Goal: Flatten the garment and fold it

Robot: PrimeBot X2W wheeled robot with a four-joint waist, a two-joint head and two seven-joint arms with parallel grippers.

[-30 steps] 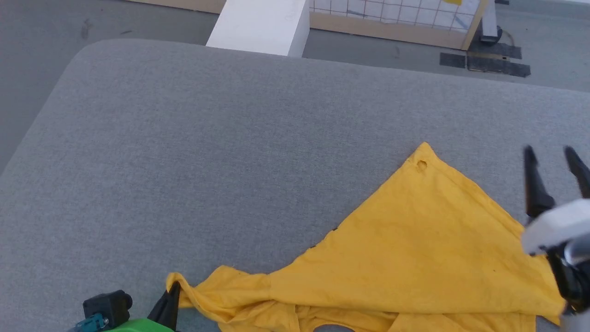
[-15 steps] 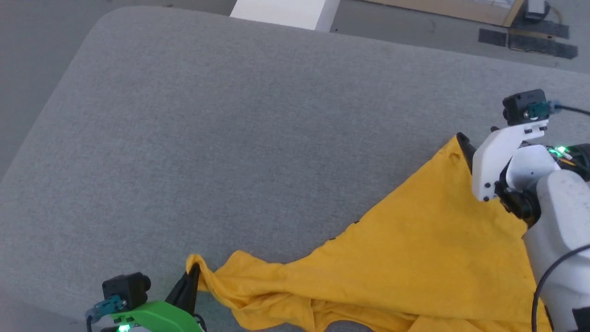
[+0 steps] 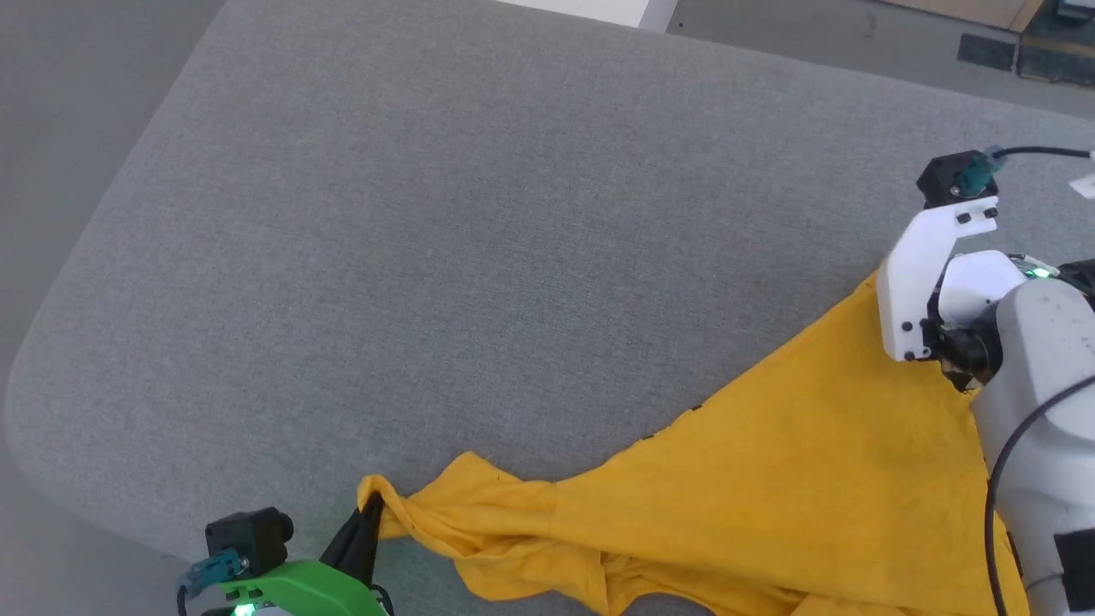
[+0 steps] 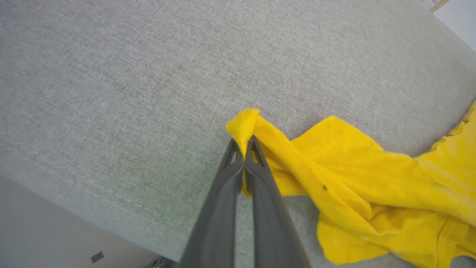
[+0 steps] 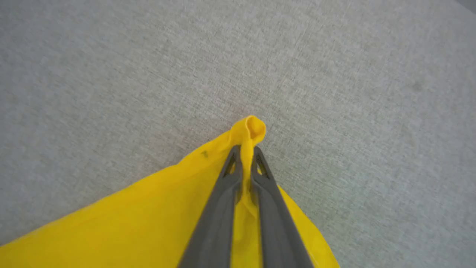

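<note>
Left wrist view, nearest me: my left fingers (image 4: pixel 238 152) are pressed together on a rolled tip of the garment (image 4: pixel 353 156), with a sliver of yellow cloth caught between them, low over the near edge of the counter (image 4: pixel 111 93). Just past that pinch the cloth is bunched and twisted into folds, lying on the grey fabric cover close to the near edge. Further out, in the head view, the yellow widens into a flat triangular sheet running diagonally toward the far right. Its far point is pinched by my right fingers (image 5: pixel 237 160), likewise closed, and a small curl of cloth pokes out past the tips. Judgement: the two grips sit at opposite ends of one long edge so that drawing them apart would pull it straight and spread the body flat. Flattening is the step in hand; folding is not yet begun. Risk: such thin pinches may slip under tension. Beyond the cloth the counter's grey cover runs on to its rounded corners, then floor (image 3: pixel 77 103). Count: garment, one; pinched points, two; arms, two, each with two fingers; wrist cameras (image 3: pixel 248 535), two, one by a green bracket (image 3: pixel 291 595), one atop a white bracket (image 3: pixel 920 274); counter, one.
</note>
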